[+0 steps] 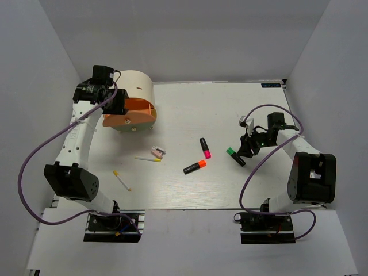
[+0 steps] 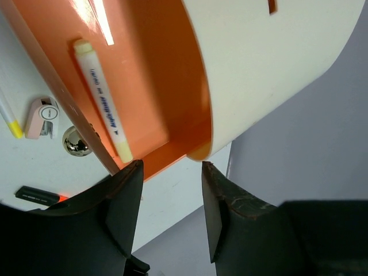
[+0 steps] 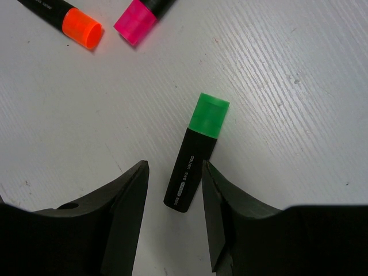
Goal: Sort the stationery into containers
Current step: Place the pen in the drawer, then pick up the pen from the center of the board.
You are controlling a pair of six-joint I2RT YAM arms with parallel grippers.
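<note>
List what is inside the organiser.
One white pen with pale-yellow ends lies in an orange compartment of the organiser. Its cream wall hides whatever is deeper inside.

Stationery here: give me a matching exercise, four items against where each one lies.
Items
1. green-capped marker
2. white pen
3. pink-and-white clip
4. orange-capped marker

Places
A. beside a thin stick
B. inside the organiser, on its orange floor
C. next to the pink-capped marker
D. at the right gripper, on the table beyond its open fingers

Pairs: 1-D, 2-B, 3-A, 4-C
</note>
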